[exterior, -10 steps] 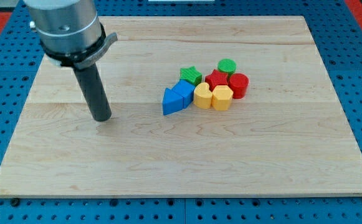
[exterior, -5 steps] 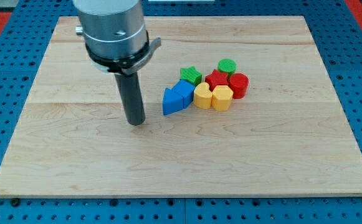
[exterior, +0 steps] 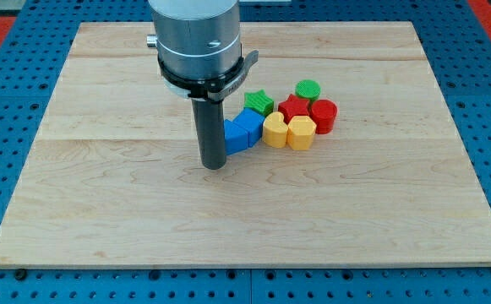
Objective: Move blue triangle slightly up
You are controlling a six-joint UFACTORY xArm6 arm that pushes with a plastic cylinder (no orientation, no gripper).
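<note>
Pale, light-grained wood is showing across the board (exterior: pixel 101 194), which is sitting on a blue pegboard (exterior: pixel 0 169). The blocks are showing blue on the triangle (exterior: pixel 231 138) and cube (exterior: pixel 248 127), green on the star (exterior: pixel 259 102) and cylinder (exterior: pixel 308 89), red on the star (exterior: pixel 293 107) and cylinder (exterior: pixel 324 115), yellow on two blocks (exterior: pixel 275 129) (exterior: pixel 301 133). The rod (exterior: pixel 210 127) is appearing dark grey.

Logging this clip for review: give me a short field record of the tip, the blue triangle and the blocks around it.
tip: my tip at the blue triangle's lower left edge; contact cannot be told
blue triangle: partly hidden behind the rod, at the cluster's left end
right neighbour: blue block, against it
behind: green star
other blocks: two yellow, two red, one green, to the right
surface: wooden board
</note>
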